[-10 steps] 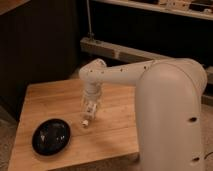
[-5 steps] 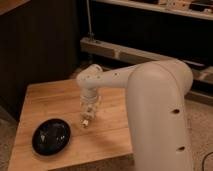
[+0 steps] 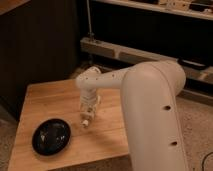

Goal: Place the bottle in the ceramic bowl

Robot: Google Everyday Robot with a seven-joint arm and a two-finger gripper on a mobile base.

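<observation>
One open gripper (image 3: 88,115) comes down to the bottle (image 3: 86,121) on the wooden table (image 3: 50,97); the ceramic bowl (image 3: 51,136) sits near, apparently the load's destination.

Glossy black ceramic bowl (image 3: 51,136); smooth, white, plastic-looking gripper (image 3: 87,115), low over matt, pale wood table (image 3: 45,97)

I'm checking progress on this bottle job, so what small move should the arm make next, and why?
Probably lower the open gripper around the bottle, then close it to grasp the bottle. The bottle shows at the gripper's tip, on the wooden table and to the right of the bowl, and the bowl holds nothing yet. The bottle is not actually held yet.
</observation>
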